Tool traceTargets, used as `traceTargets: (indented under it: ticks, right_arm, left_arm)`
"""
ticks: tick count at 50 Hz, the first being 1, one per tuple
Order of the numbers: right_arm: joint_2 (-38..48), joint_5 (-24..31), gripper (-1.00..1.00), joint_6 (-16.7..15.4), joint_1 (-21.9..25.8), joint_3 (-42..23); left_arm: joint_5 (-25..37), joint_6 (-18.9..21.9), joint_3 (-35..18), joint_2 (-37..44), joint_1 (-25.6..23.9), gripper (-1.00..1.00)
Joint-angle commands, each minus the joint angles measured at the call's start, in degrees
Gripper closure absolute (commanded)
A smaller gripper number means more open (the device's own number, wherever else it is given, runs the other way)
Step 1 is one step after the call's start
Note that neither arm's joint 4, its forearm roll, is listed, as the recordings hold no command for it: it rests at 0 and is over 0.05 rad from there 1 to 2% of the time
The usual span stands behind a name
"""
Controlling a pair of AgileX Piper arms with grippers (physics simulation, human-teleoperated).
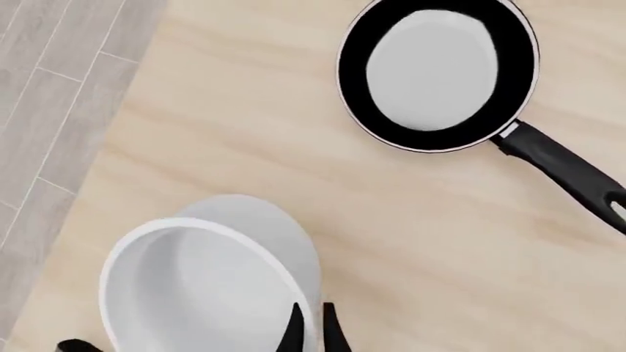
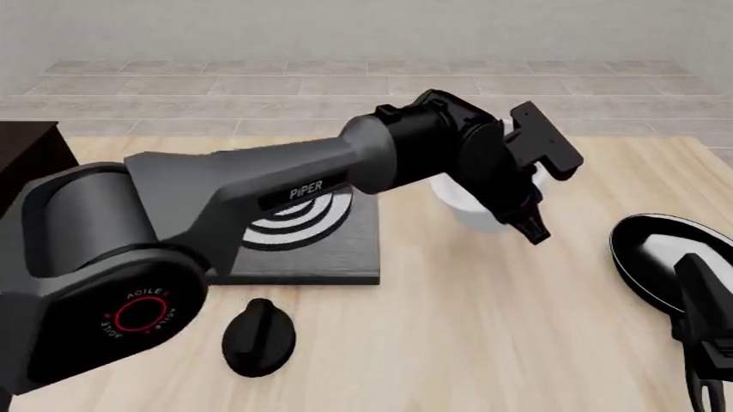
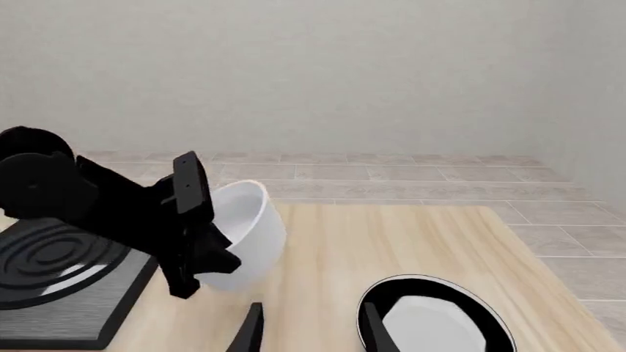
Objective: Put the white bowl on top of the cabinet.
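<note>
The left pincer (image 3: 201,271) seems closed on the wall of the white bowl (image 3: 249,235), tilted above the desk (image 2: 493,326), while the cabinet (image 2: 29,150) waits far left; right pincer (image 3: 313,330) open.

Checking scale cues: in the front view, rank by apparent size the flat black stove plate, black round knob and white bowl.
1. Flat black stove plate with concentric rings, largest though partly hidden by the left arm.
2 and 3. Black round knob and glossy white bowl: unsure, since the bowl is mostly hidden by the arm and sits farther away.
</note>
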Motion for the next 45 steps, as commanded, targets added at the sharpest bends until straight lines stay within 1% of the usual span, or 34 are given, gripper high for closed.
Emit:
traceTargets:
  ticks: [1, 6, 9, 12, 14, 15, 19, 20, 26, 29, 30, 38, 45]
  right_arm:
    - [0.0, 0.0, -1.0, 0.0, 0.0, 0.0]
    - [0.0, 0.0, -1.0, 0.0, 0.0, 0.0]
    - [0.0, 0.0, -1.0, 0.0, 0.0, 0.0]
    - [0.0, 0.0, -1.0, 0.0, 0.0, 0.0]
    - [0.0, 0.0, -1.0, 0.0, 0.0, 0.0]
    - [0.0, 0.0, -1.0, 0.0, 0.0, 0.0]
    - [0.0, 0.0, -1.0, 0.0, 0.0, 0.0]
    - [0.0, 0.0, -1.0, 0.0, 0.0, 0.0]
    - [0.0, 0.0, -1.0, 0.0, 0.0, 0.0]
    - [0.0, 0.0, -1.0, 0.0, 0.0, 0.0]
    - [0.0, 0.0, -1.0, 0.0, 0.0, 0.0]
    - [0.0, 0.0, -1.0, 0.0, 0.0, 0.0]
    - [0.0, 0.0, -1.0, 0.0, 0.0, 0.0]
  left_arm:
    - [-1.2, 0.7, 2.3, -6.6, 0.8, 1.0]
    - [-0.5, 0.9, 2.4, -8.7, 1.4, 1.0]
    - [-0.5, 1.7, 3.6, -10.2, 1.9, 1.0]
    - [0.4, 1.2, 3.8, -11.9, 2.1, 1.0]
    - [0.9, 1.5, 5.5, -13.6, 1.7, 1.0]
    - [0.8, 1.5, 5.5, -13.6, 1.7, 1.0]
    - [2.0, 1.6, 5.2, -15.6, 3.8, 1.0]
    - [1.9, 1.6, 5.0, -15.7, 5.1, 1.0]
    - [3.1, 0.8, 4.8, -17.6, 6.5, 1.0]
    - [2.9, 0.9, 6.5, -19.4, 7.4, 1.0]
    - [2.2, 0.6, 7.6, -20.3, 8.5, 1.0]
    - [0.0, -0.8, 13.2, -24.2, 9.5, 1.0]
    - [-0.1, -1.3, 15.3, -27.2, 11.9, 1.0]
